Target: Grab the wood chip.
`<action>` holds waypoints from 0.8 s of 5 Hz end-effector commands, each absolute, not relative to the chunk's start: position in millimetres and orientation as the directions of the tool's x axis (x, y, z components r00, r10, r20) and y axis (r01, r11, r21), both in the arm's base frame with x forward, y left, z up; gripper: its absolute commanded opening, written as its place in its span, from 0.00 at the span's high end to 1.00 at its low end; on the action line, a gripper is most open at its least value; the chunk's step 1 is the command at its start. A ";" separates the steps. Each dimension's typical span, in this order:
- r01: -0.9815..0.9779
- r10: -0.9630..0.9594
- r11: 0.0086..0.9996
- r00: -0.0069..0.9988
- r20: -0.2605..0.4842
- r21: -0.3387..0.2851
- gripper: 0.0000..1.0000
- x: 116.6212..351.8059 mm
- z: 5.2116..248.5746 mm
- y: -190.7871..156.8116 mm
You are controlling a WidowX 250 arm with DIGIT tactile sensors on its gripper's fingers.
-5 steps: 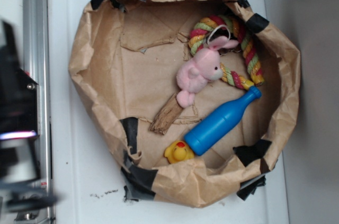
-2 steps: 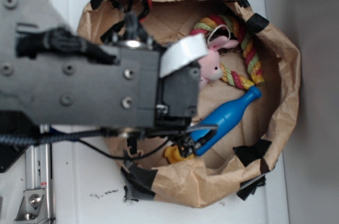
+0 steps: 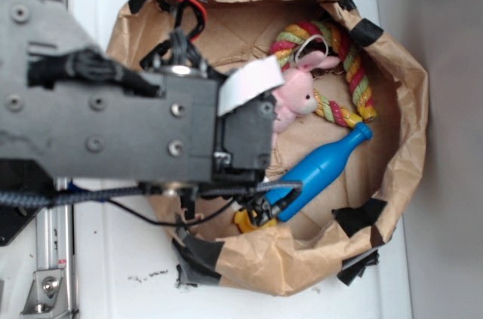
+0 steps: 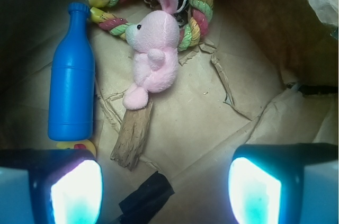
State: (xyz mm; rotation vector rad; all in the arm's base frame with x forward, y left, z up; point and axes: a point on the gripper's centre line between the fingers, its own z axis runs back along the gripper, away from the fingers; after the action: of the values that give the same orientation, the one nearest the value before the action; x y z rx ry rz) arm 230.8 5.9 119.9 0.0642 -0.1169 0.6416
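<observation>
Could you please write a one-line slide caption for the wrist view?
Open gripper above the wood chip, which lies just below the pink bunny's foot.

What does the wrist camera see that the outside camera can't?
Only the wrist view shows the wood chip, lying on the brown paper with the pink bunny's foot at its upper end, and the open gripper above it, touching nothing. Only the exterior view shows most of the paper bag rim, the white table and the robot arm, which hides the chip there. Both show the blue bottle, the bunny, the rope toy and a bit of the yellow duck.
</observation>
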 end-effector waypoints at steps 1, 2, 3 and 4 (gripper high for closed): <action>-0.596 0.595 0.802 0.794 0.128 -0.031 0.00 250.0 28.9 27.2; -0.570 0.568 0.821 0.811 0.140 -0.032 0.00 247.4 8.4 20.4; -0.552 0.555 0.832 0.825 0.105 -0.058 0.00 241.9 7.5 9.1; -0.570 0.574 0.818 0.818 0.036 -0.074 1.00 235.5 6.0 1.9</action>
State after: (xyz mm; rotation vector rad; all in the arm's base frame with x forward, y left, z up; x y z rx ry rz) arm 242.2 -0.4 10.5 -0.0601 -0.0854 0.6164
